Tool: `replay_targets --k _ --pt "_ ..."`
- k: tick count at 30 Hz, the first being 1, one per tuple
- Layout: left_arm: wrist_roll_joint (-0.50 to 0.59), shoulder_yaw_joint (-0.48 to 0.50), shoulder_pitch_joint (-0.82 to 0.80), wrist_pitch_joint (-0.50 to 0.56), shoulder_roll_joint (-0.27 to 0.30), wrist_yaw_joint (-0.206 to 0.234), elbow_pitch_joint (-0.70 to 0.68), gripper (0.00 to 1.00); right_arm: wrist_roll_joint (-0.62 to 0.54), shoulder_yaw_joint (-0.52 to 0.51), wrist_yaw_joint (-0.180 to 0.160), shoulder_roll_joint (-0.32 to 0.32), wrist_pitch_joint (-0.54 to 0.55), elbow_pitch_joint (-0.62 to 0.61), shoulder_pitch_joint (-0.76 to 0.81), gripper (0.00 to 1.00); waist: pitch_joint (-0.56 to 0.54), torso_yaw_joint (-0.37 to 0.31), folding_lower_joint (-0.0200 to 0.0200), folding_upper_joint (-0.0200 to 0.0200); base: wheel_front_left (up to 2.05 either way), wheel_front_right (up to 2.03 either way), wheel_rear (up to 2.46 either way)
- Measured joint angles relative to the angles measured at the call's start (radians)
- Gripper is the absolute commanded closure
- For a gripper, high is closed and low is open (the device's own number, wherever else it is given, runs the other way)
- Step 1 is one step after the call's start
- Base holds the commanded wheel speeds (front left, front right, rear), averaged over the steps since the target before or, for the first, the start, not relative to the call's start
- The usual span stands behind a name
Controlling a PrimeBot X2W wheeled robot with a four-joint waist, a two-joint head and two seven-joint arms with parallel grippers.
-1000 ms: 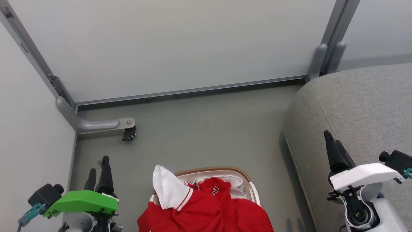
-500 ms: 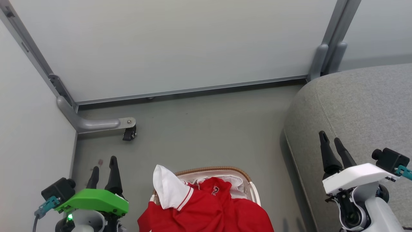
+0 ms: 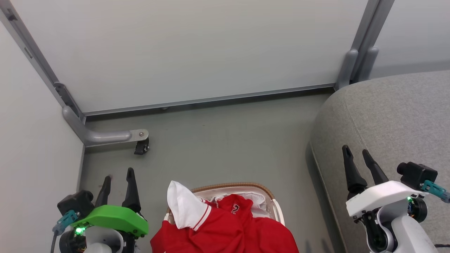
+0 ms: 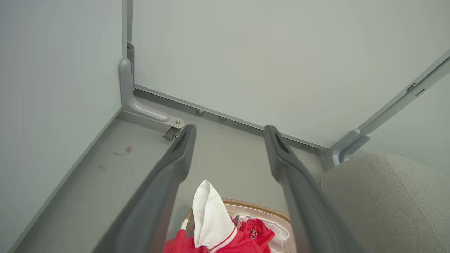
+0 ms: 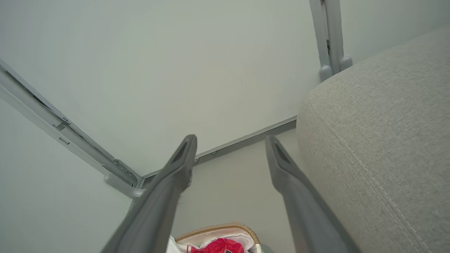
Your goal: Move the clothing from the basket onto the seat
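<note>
Wall: pale panels [image 3: 190,49] in grey metal framing fill the upper part of the head view.
Floor: grey floor [image 3: 225,140] runs across the middle of the frame, from the panels down to the bottom edge.
Seat: the grey woven seat [image 3: 393,116] takes up the right side of the frame, its rounded corner toward the centre. A stitched seam runs along its edge, and its visible top carries no garment.
Clothing: the red clothing [image 3: 228,228] sits heaped at bottom centre, in the basket and spilling over its near side. A white sleeve [image 3: 182,207] with thin red stripes stands up at the heap's left.
Basket: the basket [image 3: 239,185] shows its brown woven rim and white liner just above the heap, well apart from the seat.
Left gripper: the left gripper [image 3: 119,174] is at lower left under a green cover. Its fingers are spread and hold nothing, hanging over bare floor beside the basket.
Right gripper: the right gripper [image 3: 355,150] is at lower right under a white cover, over the seat's edge. Its fingers are also spread, with nothing between them.
Caster foot: a grey metal foot [image 3: 105,135] with a small black caster [image 3: 141,147] stands at left centre, at the corner of the panels.
</note>
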Motion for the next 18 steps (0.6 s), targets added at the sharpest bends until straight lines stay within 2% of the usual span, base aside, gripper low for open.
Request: replay_targets --k 18 --pt "0.171 -0.02 0.003 -0.047 -0.003 0.023 -0.007 0.0 -0.189 -0.001 0.0 0.012 -0.045 -0.027 -0.003 0.0 0.001 -0.003 0.0 0.0 0.0 0.0 0.0"
